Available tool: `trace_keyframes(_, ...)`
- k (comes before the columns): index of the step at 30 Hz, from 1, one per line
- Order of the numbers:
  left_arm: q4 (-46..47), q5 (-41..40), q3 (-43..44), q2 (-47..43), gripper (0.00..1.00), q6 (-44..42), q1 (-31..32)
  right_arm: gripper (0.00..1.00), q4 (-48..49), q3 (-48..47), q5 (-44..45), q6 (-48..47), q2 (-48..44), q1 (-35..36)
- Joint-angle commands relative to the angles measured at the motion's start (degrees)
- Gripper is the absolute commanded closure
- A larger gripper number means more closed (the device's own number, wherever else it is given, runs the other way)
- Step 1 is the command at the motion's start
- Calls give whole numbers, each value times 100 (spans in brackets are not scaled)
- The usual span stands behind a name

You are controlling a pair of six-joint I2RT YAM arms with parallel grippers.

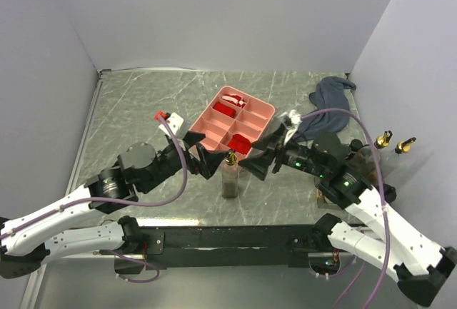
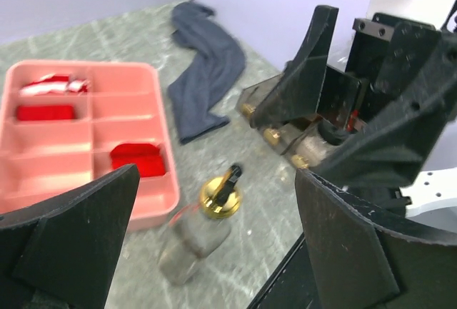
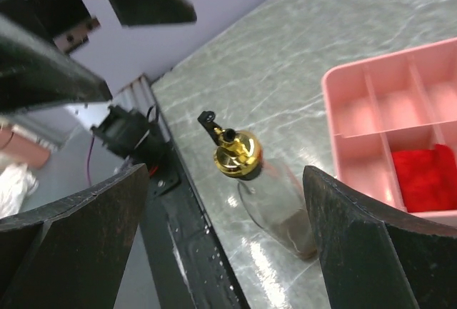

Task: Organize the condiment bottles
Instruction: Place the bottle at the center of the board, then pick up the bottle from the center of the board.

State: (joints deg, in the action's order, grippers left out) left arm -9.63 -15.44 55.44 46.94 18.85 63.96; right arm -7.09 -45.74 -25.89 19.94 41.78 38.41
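One clear condiment bottle point(image 1: 230, 175) with a gold pourer spout stands upright near the table's front edge, a little brown liquid at its bottom. My left gripper point(image 1: 207, 158) hovers just left of it, jaws open and empty. On the bottle's other side, my right gripper point(image 1: 258, 158) is also open and empty. In the left wrist view the bottle point(image 2: 207, 230) lies below and between the fingers of the left gripper point(image 2: 218, 180). The right wrist view shows the bottle point(image 3: 275, 198) under the right gripper point(image 3: 225, 173). Neither gripper touches it. More bottles point(image 1: 360, 159) stand at the right, partly hidden by the right arm.
A pink divided tray point(image 1: 214, 127) holding red packets sits just behind the bottle. A blue-grey cloth point(image 1: 330, 98) lies at the back right. Two gold spouts point(image 1: 383, 139) show by the right wall. The black front rail point(image 3: 186, 252) runs close beside the bottle.
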Motion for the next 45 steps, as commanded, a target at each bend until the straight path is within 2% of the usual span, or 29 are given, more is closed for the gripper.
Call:
trace_keyframes(1, -767, -661, 169, -413, 3, 136, 20, 4, 376, -155, 188, -394, 444, 612)
trace_keyframes(4, -1066, -1021, 2, -878, 3, 101, 20, 4, 498, -129, 601, -676, 778, 982)
trace_keyframes(10, -1445, -1901, -472, -1898, 3, 233, 20, 7, 1394, 223, 1112, -905, 1438, 1168)
trace_keyframes(16, -1498, -2165, -930, -2733, 3, 259, 28, 34, 1614, 337, 1560, -957, 1667, 1370)
trace_keyframes(17, -1481, -2165, -965, -2838, 3, 251, 28, 43, 1632, 363, 1648, -949, 1641, 1388)
trace_keyframes(19, -1445, -2165, -991, -2892, 3, 250, 28, 51, 1676, 451, 1832, -922, 1527, 1467)
trace_keyframes(20, -1463, -2156, -991, -2883, 3, 242, 28, 60, 1667, 469, 1885, -905, 1483, 1493)
trace_keyframes(22, -1577, -2112, -939, -2822, 3, 250, 28, 70, 1589, 443, 2149, -835, 1342, 1564)
trace_keyframes(23, -1612, -2095, -930, -2770, 3, 259, 28, 78, 1510, 425, 2219, -808, 1307, 1590)
trace_keyframes(25, -1630, -2094, -930, -2734, 3, 277, 28, 85, 1369, 321, 2464, -703, 1184, 1625)
trace_keyframes(27, -1612, -2051, -930, -2708, 3, 268, 28, 100, 905, 127, 2745, -615, 1166, 1634)
trace_keyframes(32, -1613, -2042, -938, -2716, 3, 286, 28, 100, -430, -559, 4335, -88, 1113, 1652)
trace_keyframes(37, -1586, -2085, -965, -2786, 3, 268, 28, 100, -1170, -954, 5864, 264, 990, 1652)
trace_keyframes(38, -1577, -2086, -974, -2813, 3, 268, 28, 100, -1241, -1007, 6485, 256, 1060, 1652)
trace_keyframes(44, -1533, -2086, -1035, -2910, 3, 286, 28, 100, -2050, -1657, 8826, 554, 1473, 1643)
trace_keyframes(45, -1525, -2094, -1035, -2892, 3, 286, 28, 100, -2120, -1736, 9508, 572, 1508, 1634)
